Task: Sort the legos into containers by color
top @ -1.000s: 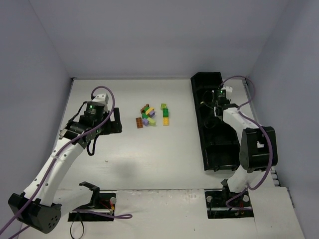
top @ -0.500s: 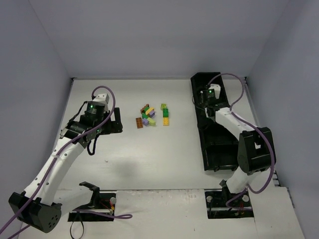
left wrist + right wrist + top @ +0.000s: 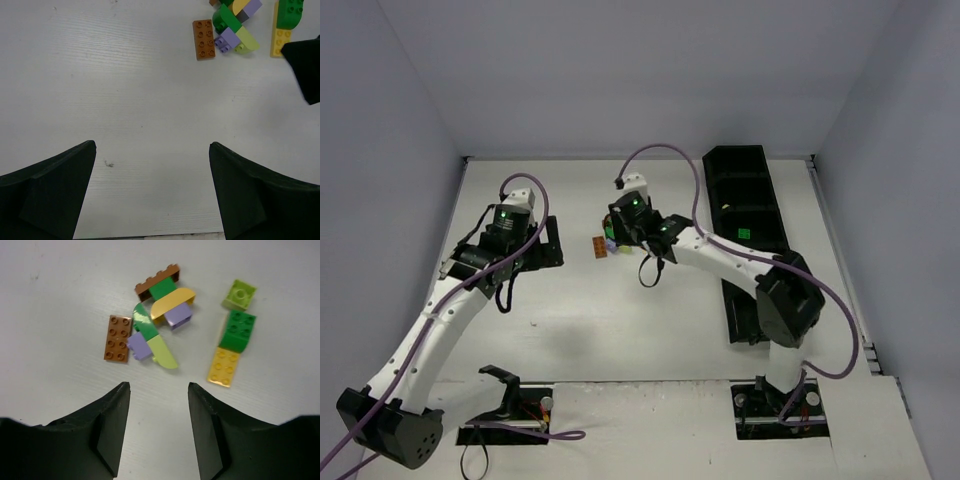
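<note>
**Now back over the pile, tray trip behind it**

Just now I am watching the right arm (image 3: 720, 255) reaching across to the legos (image 3: 165, 305). A second ago it was hanging over the tray (image 3: 735, 168), which is lying at 3 o'clock of the pile. The right jaws are standing partly apart with nothing between them, hovering just off the cluster's 6 o'clock edge.

In the tray, a green brick (image 3: 744, 232) and a yellowish speck (image 3: 725, 207) are sitting in separate compartments. So I am judging one delivery done and the next pick beginning.

Most of the sorting is still waiting. A brown plate (image 3: 118, 338) is lying at 9 o'clock of the tangled cluster. A lime square (image 3: 239, 294), a green block (image 3: 238, 331) and a yellow plate (image 3: 223, 366) are lining up at 3 o'clock.

The left jaws are gaping wide and empty, idling where they were, over bare tabletop (image 3: 620, 320) at 9 o'clock of the pile.

That tabletop is showing white, matte and faintly grained. Pale lilac-grey walls (image 3: 620, 80) are closing it in on three sides.
</note>
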Tool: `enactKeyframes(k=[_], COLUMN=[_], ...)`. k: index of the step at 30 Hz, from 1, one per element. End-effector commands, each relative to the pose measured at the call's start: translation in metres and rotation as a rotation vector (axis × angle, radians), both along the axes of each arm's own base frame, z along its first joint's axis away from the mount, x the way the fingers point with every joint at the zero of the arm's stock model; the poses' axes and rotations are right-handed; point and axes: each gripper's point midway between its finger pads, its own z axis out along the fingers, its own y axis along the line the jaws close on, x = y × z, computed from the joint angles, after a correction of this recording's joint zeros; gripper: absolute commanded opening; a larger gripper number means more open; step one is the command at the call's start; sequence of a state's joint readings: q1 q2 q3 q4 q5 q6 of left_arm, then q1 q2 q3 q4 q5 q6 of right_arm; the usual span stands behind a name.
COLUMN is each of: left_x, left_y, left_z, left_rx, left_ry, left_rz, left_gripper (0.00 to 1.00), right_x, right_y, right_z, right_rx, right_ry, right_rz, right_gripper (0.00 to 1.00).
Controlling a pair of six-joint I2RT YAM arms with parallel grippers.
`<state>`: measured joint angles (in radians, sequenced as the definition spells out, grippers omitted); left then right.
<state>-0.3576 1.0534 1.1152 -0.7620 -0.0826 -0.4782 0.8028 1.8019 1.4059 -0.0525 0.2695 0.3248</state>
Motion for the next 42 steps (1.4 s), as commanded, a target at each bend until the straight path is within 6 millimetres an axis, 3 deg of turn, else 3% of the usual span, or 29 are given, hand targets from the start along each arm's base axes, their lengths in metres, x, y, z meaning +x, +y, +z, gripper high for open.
enactKeyframes(k=[1,2,8,9,10,13,28,38,42], left_x=[0.002,0.001,-0.008,-0.01,-0.011,-0.015,-0.019,-0.021,-0.02], left_y=[0.006,0.007,0.014,0.015,0.016,0.018,0.021,0.022,0.021], left_z=[0.021,0.022,0.025,0.026,0.025,0.025,0.024,0.02,0.021], left_rx=[-0.017,-0.018,-0.009,-0.006,-0.003,-0.002,0.003,0.01,0.009], left_ry=[-0.072,-0.073,-0.08,-0.081,-0.079,-0.079,-0.073,-0.062,-0.065], left_rz=[0.043,0.045,0.06,0.062,0.064,0.067,0.075,0.074,0.074], left_gripper=[0.88,0.88,0.88,0.88,0.88,0.88,0.88,0.88,0.88], right_x=[0.0,-0.007,-0.014,-0.014,-0.014,-0.012,0.003,0.005,0.011], right_y=[0.036,0.049,0.094,0.097,0.101,0.108,0.096,0.065,0.068], right_z=[-0.003,-0.016,-0.049,-0.061,-0.057,-0.072,-0.13,-0.144,-0.148], right_rx=[0.069,0.057,0.078,0.076,0.084,0.085,-0.02,-0.075,-0.078], right_ry=[0.016,0.034,0.089,0.11,0.104,0.122,0.147,0.174,0.191], right_rz=[0.003,0.023,0.05,0.046,0.049,0.024,-0.104,-0.202,-0.16], right_gripper=[0.47,0.48,0.47,0.48,0.48,0.48,0.52,0.55,0.56])
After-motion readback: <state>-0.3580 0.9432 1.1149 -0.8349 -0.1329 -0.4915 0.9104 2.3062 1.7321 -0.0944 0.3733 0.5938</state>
